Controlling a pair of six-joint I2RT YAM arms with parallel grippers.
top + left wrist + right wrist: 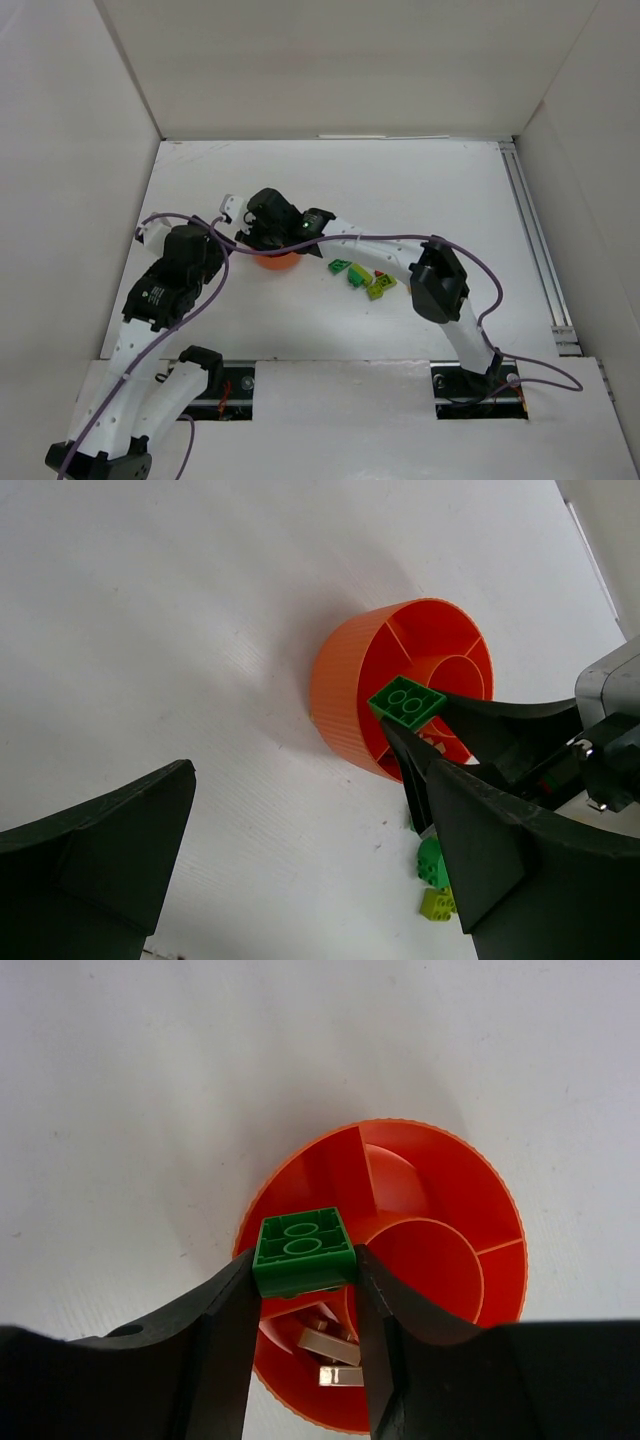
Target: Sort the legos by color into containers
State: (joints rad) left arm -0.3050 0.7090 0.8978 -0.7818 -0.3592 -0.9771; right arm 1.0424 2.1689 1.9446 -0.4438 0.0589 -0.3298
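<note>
Fingers of right gripper [305, 1260]: pinched on a small dark-green square plastic brick [303, 1248], held over the rim of a round orange-red ribbed plastic bowl [340, 690].
Fingers of left gripper [308, 770]: spread wide, holding nothing, beside that bowl.
Bowl position: left of centre on the white table [420, 190], midway between near and far edges.
Done: a few pale pieces [328, 1345] lie in one compartment; the others in view hold nothing.
Left: green, lime and yellow loose bricks [362, 277] just right of the bowl; early going, by my judgement.
Writing: none legible.

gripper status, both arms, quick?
Left gripper: open, empty.
Right gripper: closed on a green brick, above the orange bowl.
</note>
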